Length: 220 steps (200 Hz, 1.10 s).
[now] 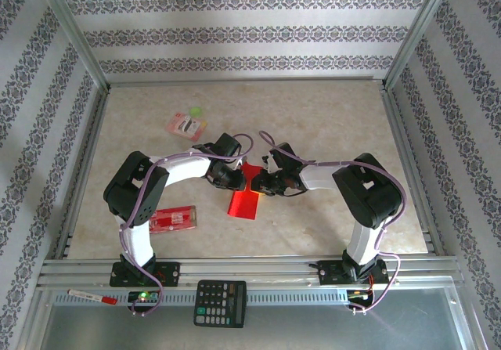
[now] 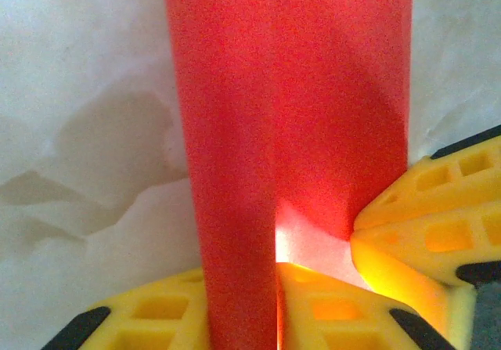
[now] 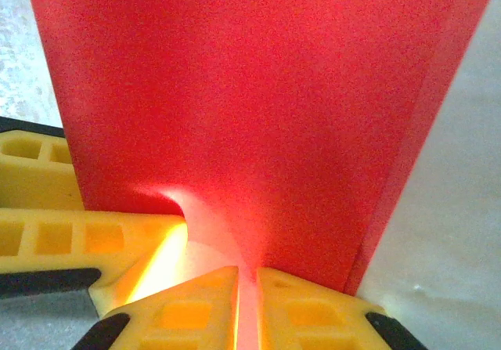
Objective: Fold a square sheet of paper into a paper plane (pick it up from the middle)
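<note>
- Near edge: a black calculator point(image 1: 220, 302) lies on the metal rail between the two arm bases. A marker point(image 1: 88, 296) lies at the rail's left end.
- Near left of the counter point(image 1: 329, 115): a red packet with white print point(image 1: 173, 220) lies flat beside the left arm.
- Centre: the red paper point(image 1: 244, 203), partly folded along its length, is between the two hands, well apart from that packet.
- Left hand point(image 1: 237, 179): part open around the red paper's fold, not yet closed on it. In the left wrist view its yellow fingers point(image 2: 337, 315) flank a folded strip rising between them.
- Right hand point(image 1: 257, 184): clenched on the same paper. In the right wrist view its fingers point(image 3: 313, 311) press nearly together, with paper in the slit.
- The two hands stand just beside each other.
- Far left: a pink packet point(image 1: 186, 124) lies flat, with a small green object point(image 1: 196, 111) just beside it.
</note>
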{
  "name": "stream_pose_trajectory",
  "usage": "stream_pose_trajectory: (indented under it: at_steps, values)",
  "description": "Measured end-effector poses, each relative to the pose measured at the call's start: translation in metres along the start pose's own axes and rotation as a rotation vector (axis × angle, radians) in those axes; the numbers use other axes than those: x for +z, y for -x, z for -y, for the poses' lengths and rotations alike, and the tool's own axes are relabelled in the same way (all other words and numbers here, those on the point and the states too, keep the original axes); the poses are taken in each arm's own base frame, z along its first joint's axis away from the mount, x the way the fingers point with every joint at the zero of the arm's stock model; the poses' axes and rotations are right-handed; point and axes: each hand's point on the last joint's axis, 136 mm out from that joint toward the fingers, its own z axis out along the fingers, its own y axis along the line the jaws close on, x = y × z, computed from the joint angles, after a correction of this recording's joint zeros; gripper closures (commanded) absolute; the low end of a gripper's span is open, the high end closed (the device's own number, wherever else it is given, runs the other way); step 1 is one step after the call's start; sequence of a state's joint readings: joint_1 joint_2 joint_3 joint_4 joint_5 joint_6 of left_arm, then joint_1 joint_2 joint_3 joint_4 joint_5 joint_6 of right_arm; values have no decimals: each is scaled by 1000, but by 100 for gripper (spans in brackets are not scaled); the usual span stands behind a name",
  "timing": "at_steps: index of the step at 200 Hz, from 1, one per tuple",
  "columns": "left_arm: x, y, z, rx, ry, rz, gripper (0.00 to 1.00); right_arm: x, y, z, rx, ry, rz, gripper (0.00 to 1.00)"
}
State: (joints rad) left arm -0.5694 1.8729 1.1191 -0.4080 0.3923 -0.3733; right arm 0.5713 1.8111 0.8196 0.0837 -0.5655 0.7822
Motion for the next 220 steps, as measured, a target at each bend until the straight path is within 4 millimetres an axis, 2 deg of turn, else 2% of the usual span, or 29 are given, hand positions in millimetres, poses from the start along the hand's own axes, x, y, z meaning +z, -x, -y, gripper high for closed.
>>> stream_pose_trajectory:
  at_steps: [49,72,92,109,120,139,171,194,220]
  values:
    - [-6,0,3,4,7,3,54,0,0,1,-5,3,3,84]
    - [-19,-4,-9,-12,79,8,46,0,0,2,-2,4,5,84]
    - [-37,-4,-11,-22,109,41,45,0,0,2,-3,5,6,84]
    - [-57,-1,-2,-30,80,93,50,0,0,2,-3,5,6,84]
    - [-67,0,8,-43,38,120,58,0,0,2,-3,5,6,84]
    - [-72,3,24,-64,-54,135,70,0,0,2,-3,4,6,84]
    - [-53,0,33,-96,-130,76,80,0,0,3,-2,4,5,85]
    - [-31,-7,28,-123,-135,12,82,0,0,3,-1,5,5,85]
    - [-18,-11,20,-145,-123,-22,83,1,0,3,-2,7,5,85]
